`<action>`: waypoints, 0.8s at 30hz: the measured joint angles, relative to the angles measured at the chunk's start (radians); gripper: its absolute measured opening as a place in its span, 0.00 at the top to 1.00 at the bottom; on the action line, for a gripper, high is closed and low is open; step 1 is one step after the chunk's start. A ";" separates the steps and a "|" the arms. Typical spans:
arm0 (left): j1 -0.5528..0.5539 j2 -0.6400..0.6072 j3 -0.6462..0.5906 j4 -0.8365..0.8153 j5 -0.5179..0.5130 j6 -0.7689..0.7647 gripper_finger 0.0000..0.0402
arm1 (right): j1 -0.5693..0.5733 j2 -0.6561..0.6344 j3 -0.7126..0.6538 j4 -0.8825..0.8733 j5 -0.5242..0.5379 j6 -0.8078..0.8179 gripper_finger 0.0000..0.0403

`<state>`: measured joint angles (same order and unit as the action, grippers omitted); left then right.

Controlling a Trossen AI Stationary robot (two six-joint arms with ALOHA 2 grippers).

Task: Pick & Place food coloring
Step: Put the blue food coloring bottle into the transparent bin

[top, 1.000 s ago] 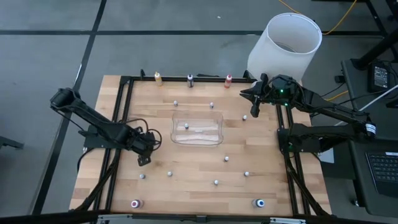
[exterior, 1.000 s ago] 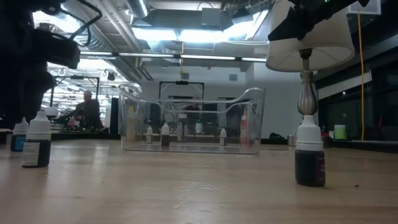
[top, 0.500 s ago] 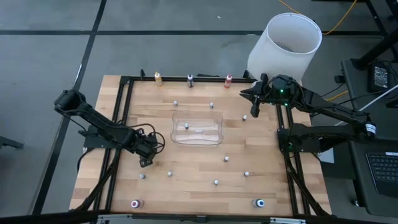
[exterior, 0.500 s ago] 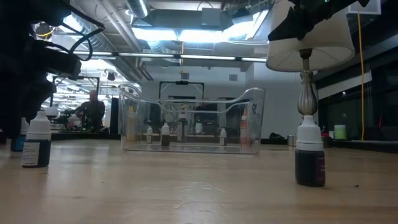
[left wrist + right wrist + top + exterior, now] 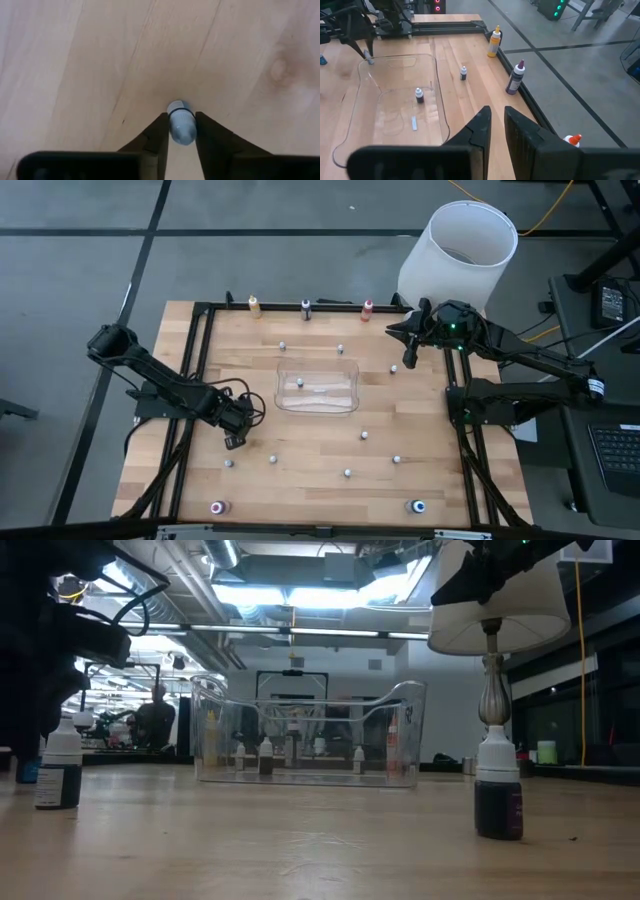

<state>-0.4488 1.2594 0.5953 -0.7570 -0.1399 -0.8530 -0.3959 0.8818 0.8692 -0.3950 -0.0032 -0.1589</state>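
Note:
My left gripper (image 5: 234,442) points down at the table's left middle, shut on a small blue food coloring bottle (image 5: 181,125) with a pale cap. In the low view the dark gripper hides most of this bottle (image 5: 27,772). Right beside it stands a dark bottle with a white cap (image 5: 58,768). Several more small bottles stand upright on the wood, one of them (image 5: 498,790) near the front. My right gripper (image 5: 408,358) hangs high over the far right, its fingers (image 5: 481,125) close together with nothing between them. My left gripper pinches the small blue bottle by two opposite sides just below its cap (image 5: 172,122), between its two fingers. The fingers come from above, pointing down. The bottle stands upright; whether its base is on the wood, I cannot tell.
A clear plastic container (image 5: 342,370) sits mid-table with one small bottle (image 5: 300,383) inside. Larger bottles stand along the far edge: yellow (image 5: 253,304), dark (image 5: 306,307) and red (image 5: 368,307). Pink (image 5: 218,507) and blue (image 5: 418,506) ones stand near the front. A lamp with a white shade (image 5: 460,255) is behind.
My left gripper has sunk a little toward the table, coming down over the blue bottle, and its fingers have drawn together on it. In the low view the dark gripper now covers most of that bottle. The bottle has stayed where it stood.

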 joint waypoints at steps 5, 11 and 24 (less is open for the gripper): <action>0.001 -0.002 0.000 0.003 0.008 0.000 0.85 | 0.000 0.000 0.000 0.000 0.000 0.000 0.86; 0.019 -0.027 0.053 -0.033 0.032 0.003 0.83 | 0.000 0.000 0.000 0.000 0.000 0.000 0.86; 0.225 -0.132 0.585 -0.464 0.078 0.248 0.84 | 0.000 0.000 0.000 0.000 0.000 0.000 0.86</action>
<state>-0.2237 1.1271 1.1803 -1.2210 -0.0623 -0.6050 -0.3961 0.8814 0.8692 -0.3950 -0.0036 -0.1585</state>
